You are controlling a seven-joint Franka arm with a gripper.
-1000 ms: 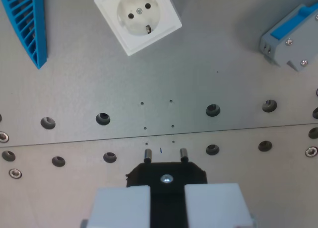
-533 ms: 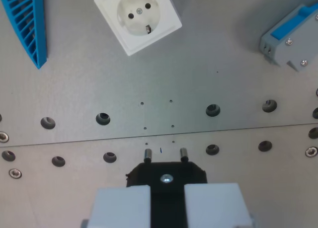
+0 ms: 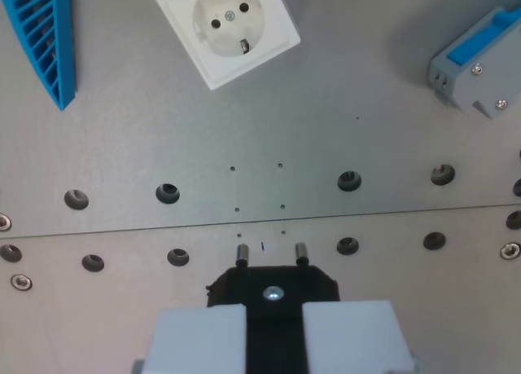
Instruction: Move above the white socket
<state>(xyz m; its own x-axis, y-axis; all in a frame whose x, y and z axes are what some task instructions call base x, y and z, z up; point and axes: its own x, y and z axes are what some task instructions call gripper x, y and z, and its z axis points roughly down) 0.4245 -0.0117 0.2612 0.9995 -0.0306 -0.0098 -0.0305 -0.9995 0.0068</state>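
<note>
Grey metal plate, holes; white socket on top.

White socket: smooth plastic, slight sheen. Black plug: matt plastic, bright metal pins, shiny screw. Plate: brushed grey metal, matt. Blue grille: ribbed plastic.
</note>
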